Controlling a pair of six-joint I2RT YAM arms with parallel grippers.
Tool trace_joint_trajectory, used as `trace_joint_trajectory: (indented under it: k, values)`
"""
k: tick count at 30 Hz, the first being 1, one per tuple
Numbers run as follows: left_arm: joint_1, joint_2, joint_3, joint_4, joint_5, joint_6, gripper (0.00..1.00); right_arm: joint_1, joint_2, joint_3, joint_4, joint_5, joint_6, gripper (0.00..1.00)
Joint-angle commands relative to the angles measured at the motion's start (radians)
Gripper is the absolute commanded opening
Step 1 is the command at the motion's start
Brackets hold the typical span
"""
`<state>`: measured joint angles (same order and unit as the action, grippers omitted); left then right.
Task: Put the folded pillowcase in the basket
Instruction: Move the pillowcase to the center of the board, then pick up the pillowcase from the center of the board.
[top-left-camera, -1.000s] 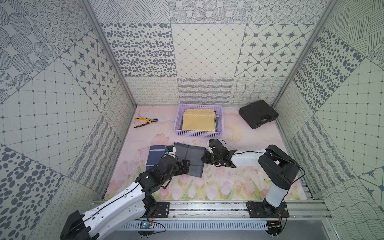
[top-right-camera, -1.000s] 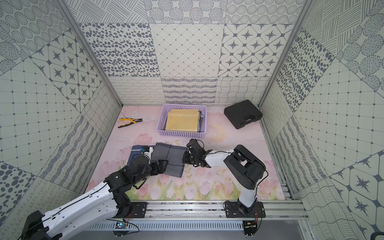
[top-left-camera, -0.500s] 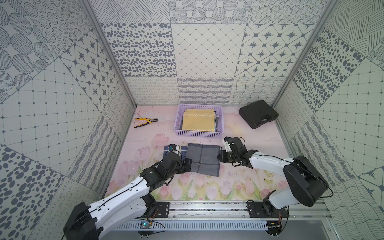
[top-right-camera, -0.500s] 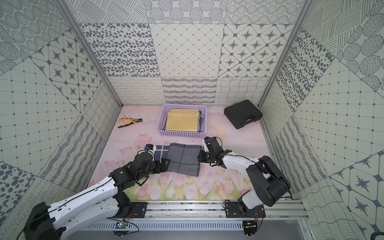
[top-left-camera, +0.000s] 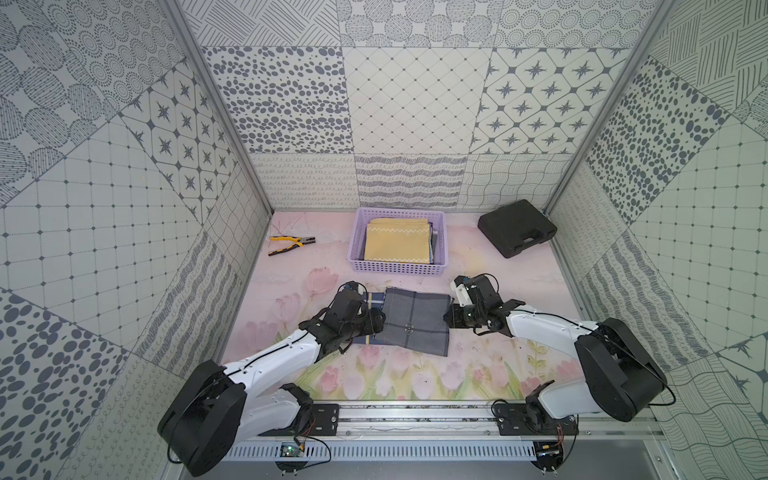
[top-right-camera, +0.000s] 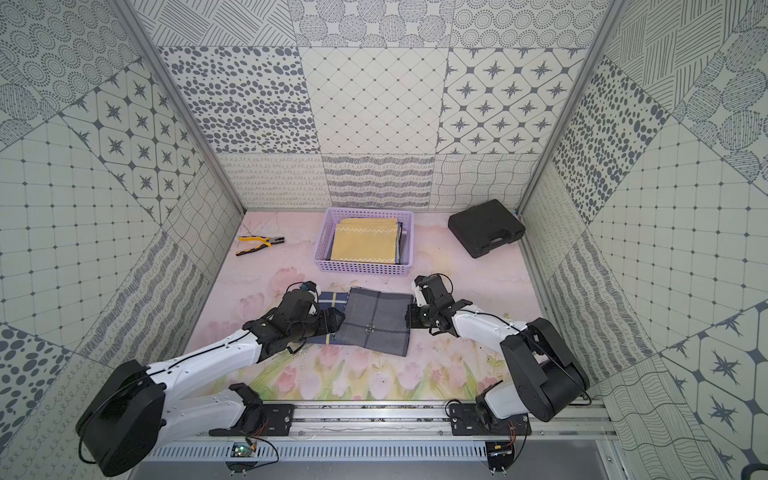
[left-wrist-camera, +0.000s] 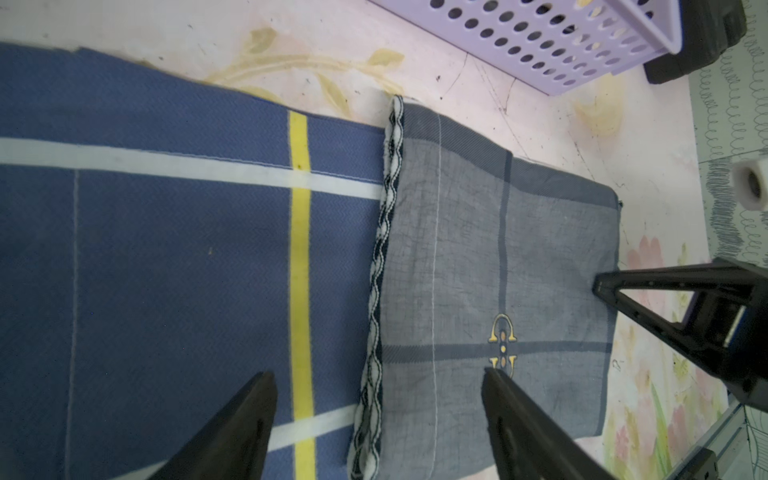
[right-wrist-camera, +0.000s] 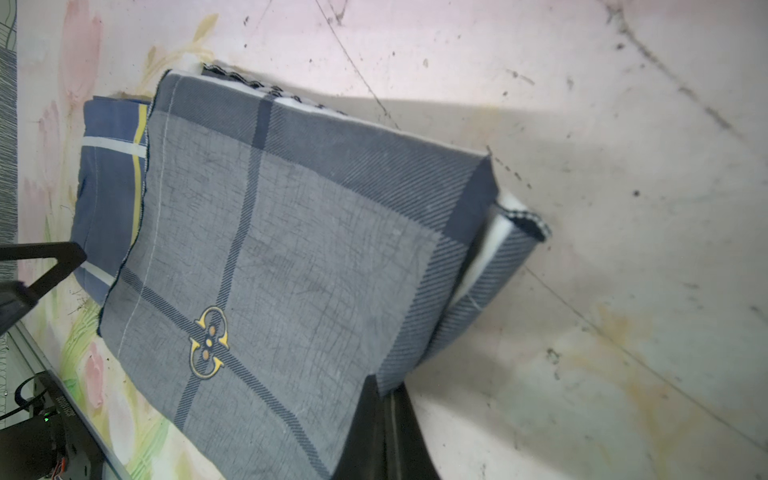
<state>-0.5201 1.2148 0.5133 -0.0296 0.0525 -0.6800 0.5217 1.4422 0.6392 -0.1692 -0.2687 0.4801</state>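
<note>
Counting the cloths gives at least four: a grey plaid pillowcase folded into a flat rectangle near the middle of the surface, a blue cloth beside it with its edge under the grey one, and a yellow cloth folded on top of other cloth inside the single lilac basket. One black case sits in the far right corner, one pair of yellow-handled pliers lies at the far left, and two arms reach in from the near rail. The pillowcase is thin woven fabric with darker bands crossing at a small gold emblem, and a wavy black-and-white trim runs along the side that meets the blue cloth, which has white bands and a yellow stripe. The basket is shallow, rectangular hard plastic with rows of round holes in its walls. The case is hard and matte with a moulded handle. The left hand stands wide, one finger over the blue cloth and the other over the grey, straddling the trim; whether they touch the fabric I cannot tell. The right hand is pinched tight on the pillowcase's opposite edge, where a folded layer curls up off the surface. The pillowcase lies outside the basket, just in front of its near wall with a strip of bare surface between them, and the tulip-printed surface is bare on the cloth's near side.
</note>
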Motion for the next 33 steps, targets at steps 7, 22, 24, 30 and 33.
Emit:
trace_joint_trajectory:
  k: [7,22,24,30,33]
  values:
    - [0.095,0.243,0.079,0.241,0.253,0.031,0.69,-0.005,-0.031,-0.015,0.006,0.019,-0.023,0.0]
    - [0.107,0.371,0.114,0.288,0.293,0.031,0.51,-0.006,-0.031,-0.012,0.005,0.023,-0.017,0.0]
    - [0.106,0.379,0.11,0.293,0.301,0.028,0.49,-0.007,-0.03,-0.012,0.005,0.024,-0.015,0.0]
    - [0.107,0.394,0.099,0.306,0.329,0.023,0.38,-0.007,-0.032,-0.012,0.008,0.03,-0.011,0.0]
    - [0.106,0.389,0.09,0.312,0.336,0.02,0.32,-0.006,-0.031,-0.011,0.008,0.031,-0.008,0.0]
